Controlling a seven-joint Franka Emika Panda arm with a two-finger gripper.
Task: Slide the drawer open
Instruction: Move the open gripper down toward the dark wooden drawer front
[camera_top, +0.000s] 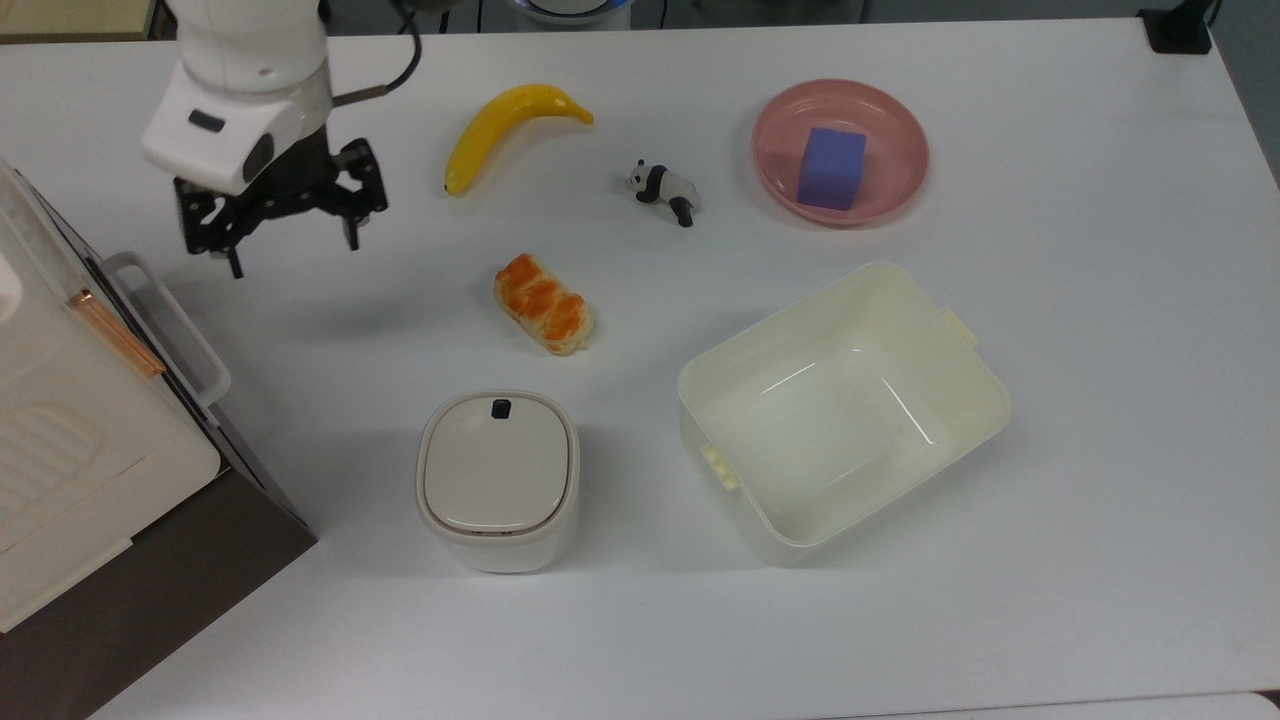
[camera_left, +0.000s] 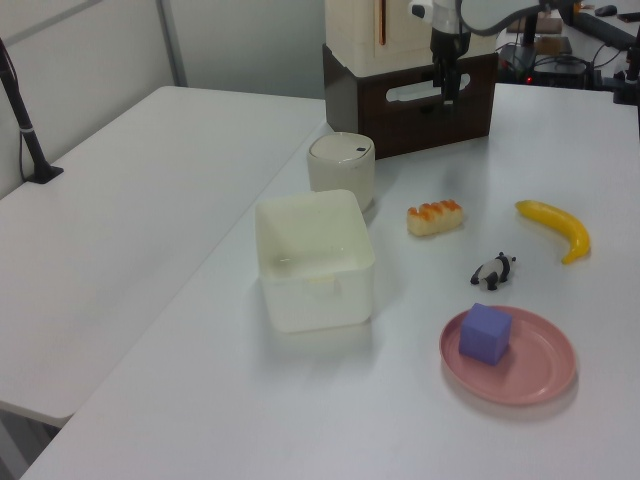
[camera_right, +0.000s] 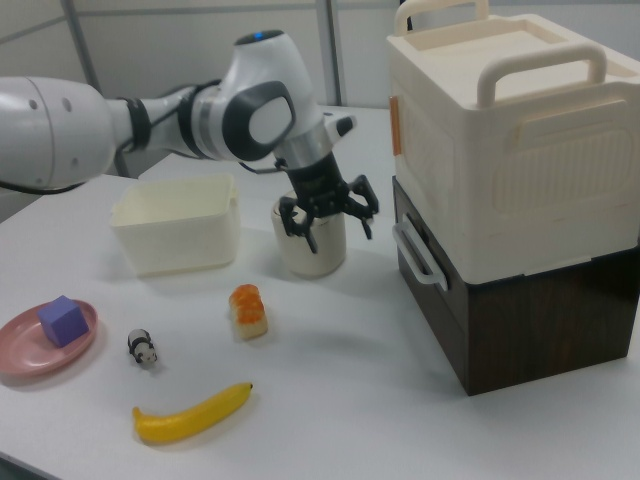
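Note:
The drawer (camera_left: 455, 112) has a dark brown front and sits shut under a cream box. Its white loop handle (camera_top: 166, 325) juts out at the top view's left edge, and the handle (camera_right: 415, 258) also shows in the right view. My gripper (camera_top: 293, 252) hangs open above the table, up and to the right of the handle in the top view, clear of it. In the left view the gripper (camera_left: 447, 92) appears in front of the drawer front. The right view has the gripper (camera_right: 338, 232) a short way left of the handle, fingers spread, nothing held.
A cream box (camera_right: 500, 150) rests on the brown cabinet. A white lidded bin (camera_top: 497, 478), bread (camera_top: 543, 303), banana (camera_top: 505, 125), toy panda (camera_top: 662, 190), cream tub (camera_top: 985, 405) and pink plate (camera_top: 775, 130) with a purple cube (camera_top: 831, 167) lie on the white table.

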